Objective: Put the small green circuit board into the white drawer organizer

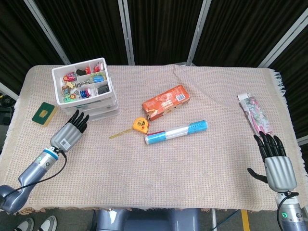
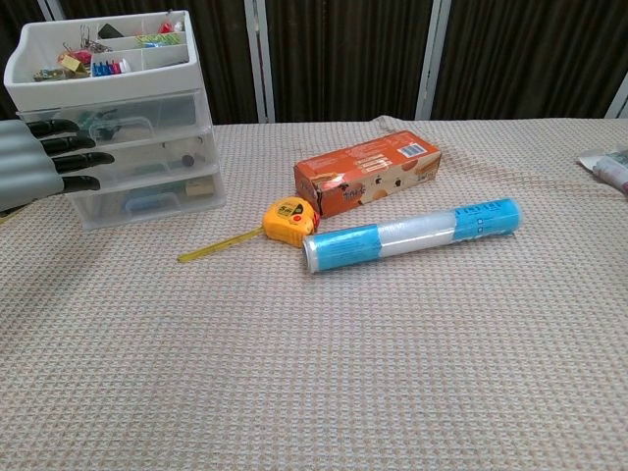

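The green-and-yellow sponge lies flat on the cloth at the far left, just left of the white drawer organizer (image 1: 86, 94). The organizer (image 2: 128, 123) has an open top tray full of small coloured items and clear drawers below. My left hand (image 1: 70, 132) hovers open with fingers stretched out, right of the sponge and just in front of the organizer's lower left corner; in the chest view the left hand (image 2: 44, 162) shows at the left edge. My right hand (image 1: 275, 159) hovers open at the near right, holding nothing.
An orange box (image 1: 166, 102), a yellow tape measure (image 1: 140, 125) with its tape pulled out, and a blue-and-white tube (image 1: 176, 132) lie mid-table. A patterned packet (image 1: 254, 112) sits at the far right. Beige woven cloth (image 1: 159, 178) covers the table.
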